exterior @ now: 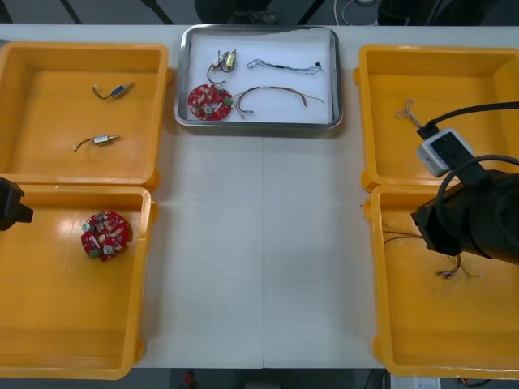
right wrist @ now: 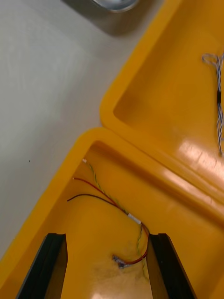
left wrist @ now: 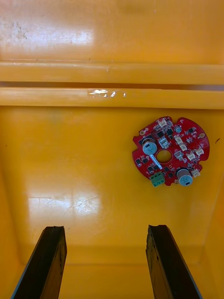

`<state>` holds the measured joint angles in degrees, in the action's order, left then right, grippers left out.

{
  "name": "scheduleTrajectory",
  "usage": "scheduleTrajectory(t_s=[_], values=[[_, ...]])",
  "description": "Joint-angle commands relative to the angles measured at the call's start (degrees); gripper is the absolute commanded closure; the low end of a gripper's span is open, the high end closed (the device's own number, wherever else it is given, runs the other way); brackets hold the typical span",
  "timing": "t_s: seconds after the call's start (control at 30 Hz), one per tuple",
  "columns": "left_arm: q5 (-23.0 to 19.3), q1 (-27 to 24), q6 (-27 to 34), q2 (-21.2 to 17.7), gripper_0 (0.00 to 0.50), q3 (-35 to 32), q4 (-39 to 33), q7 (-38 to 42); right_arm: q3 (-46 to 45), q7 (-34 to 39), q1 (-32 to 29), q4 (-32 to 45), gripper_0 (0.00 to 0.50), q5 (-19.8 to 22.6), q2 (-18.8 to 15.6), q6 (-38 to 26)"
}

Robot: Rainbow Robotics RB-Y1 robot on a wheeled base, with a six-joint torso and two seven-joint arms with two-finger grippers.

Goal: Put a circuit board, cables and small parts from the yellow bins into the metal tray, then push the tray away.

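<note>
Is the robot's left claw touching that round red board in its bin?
Apart. The left wrist view shows the open left claw short of the circuit board, with bare yellow bin floor between them.

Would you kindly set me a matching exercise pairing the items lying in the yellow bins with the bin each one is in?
Things:
1. circuit board
2. twisted blue and white cable
3. small metal parts
4. red and yellow cable

Bins:
A. far right bin
B. near left bin
C. near right bin
D. far left bin

Pairs: 1-B, 2-A, 3-D, 4-C.

The open left gripper hangs over B, the open right gripper over C.
</note>
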<state>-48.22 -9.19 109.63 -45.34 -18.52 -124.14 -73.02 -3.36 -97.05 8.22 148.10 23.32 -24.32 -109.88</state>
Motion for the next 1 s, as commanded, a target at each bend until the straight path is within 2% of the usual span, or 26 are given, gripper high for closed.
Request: scheduleTrajectory(t_s=[0.03, 0.3, 0.47, 0.57, 0.77, 0.87, 1.0], values=[[-0.4, 0.9, 0.4, -1.6, 0.000, -1.8, -1.7, -2.6, -6.8, 7.8, -5.1, 1.9, 0.010, 4.2, -3.4, -0.1], [-0.4, 0.9, 0.4, -1.6, 0.000, -1.8, -1.7, -2.6, -14.6, 16.5, -10.1, 1.4, 0.011, 11.4, -5.6, -0.1], [-0.4, 0.9, 0.4, -1.6, 0.000, -1.8, -1.7, -2.6, -17.9, 21.6, -11.5, -2.1, 0.011, 16.4, -7.0, -0.1], [-0.4, 0.9, 0.4, -1.6, 0.000, -1.8, -1.7, -2.6, -19.7, 22.6, -11.4, -4.7, 0.011, 18.5, -8.1, -0.1], [-0.4, 0.9, 0.4, -1.6, 0.000, -1.8, -1.7, -2.6, -20.3, 22.6, -11.5, -8.3, 0.010, 19.4, -12.2, -0.1], [-0.4, 0.9, 0.4, -1.6, 0.000, -1.8, -1.7, -2.6, -20.5, 22.6, -11.1, -9.5, 0.011, 20.3, -13.4, -0.1], [-0.4, 0.9, 0.4, -1.6, 0.000, -1.8, -1.7, -2.6, -21.8, 23.1, -9.8, -12.2, 0.011, 23.6, -13.7, -0.1]])
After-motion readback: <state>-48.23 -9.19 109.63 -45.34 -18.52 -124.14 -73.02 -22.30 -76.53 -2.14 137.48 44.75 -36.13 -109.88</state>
